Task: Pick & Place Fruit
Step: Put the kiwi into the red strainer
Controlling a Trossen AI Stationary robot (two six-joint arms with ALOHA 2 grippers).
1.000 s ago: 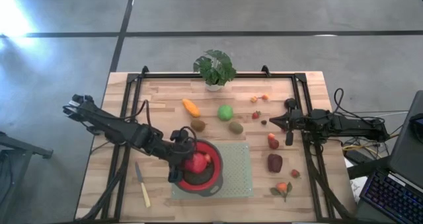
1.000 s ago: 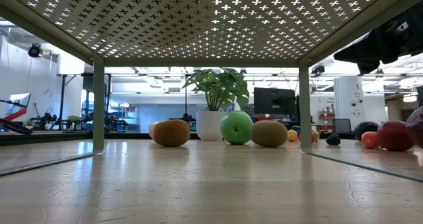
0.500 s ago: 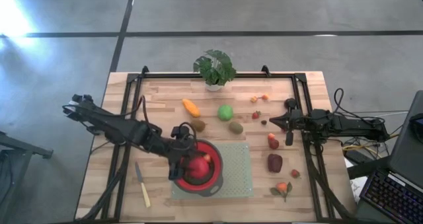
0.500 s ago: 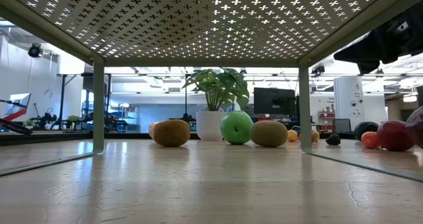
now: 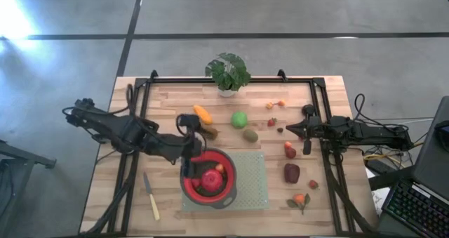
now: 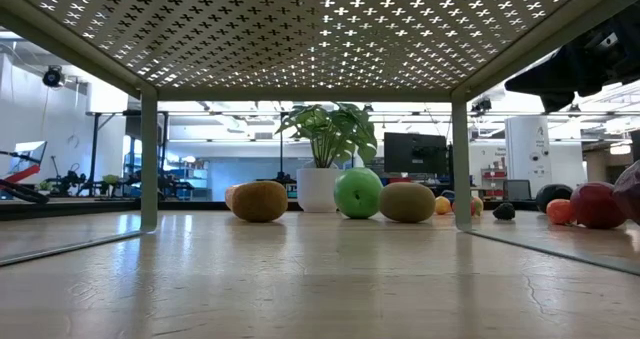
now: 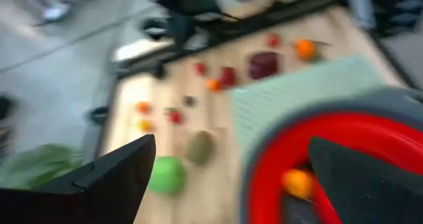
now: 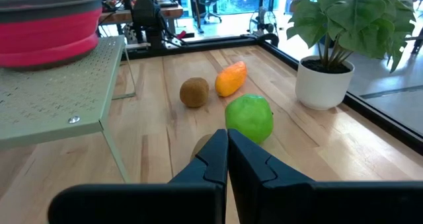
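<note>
A red bowl [image 5: 208, 185] stands on a pale green perforated stand [image 5: 245, 185]. In it lie a red apple [image 5: 210, 178] and a small orange piece [image 7: 297, 182]. My left gripper [image 5: 188, 159] hangs open above the bowl's far-left rim and holds nothing. Loose fruit lies on the table: a green ball [image 5: 239, 119], an orange elongated piece [image 5: 202, 114], a kiwi [image 5: 250, 135] and a dark-red lump [image 5: 291, 173]. My right gripper [image 8: 227, 141] waits shut at the table's right side, pointing toward the green ball [image 8: 249, 118].
A potted plant [image 5: 228, 73] stands at the far edge. A pale-handled knife [image 5: 151, 199] lies near the front left. Small red and orange pieces [image 5: 271, 122] are scattered on the right half, and an orange one with a leaf [image 5: 300, 199] lies near the front right.
My left gripper has risen from the bowl and drawn back toward the table's far-left, rolling as it went. The red apple stays in the bowl, clear of the fingers. My right arm has kept still.
</note>
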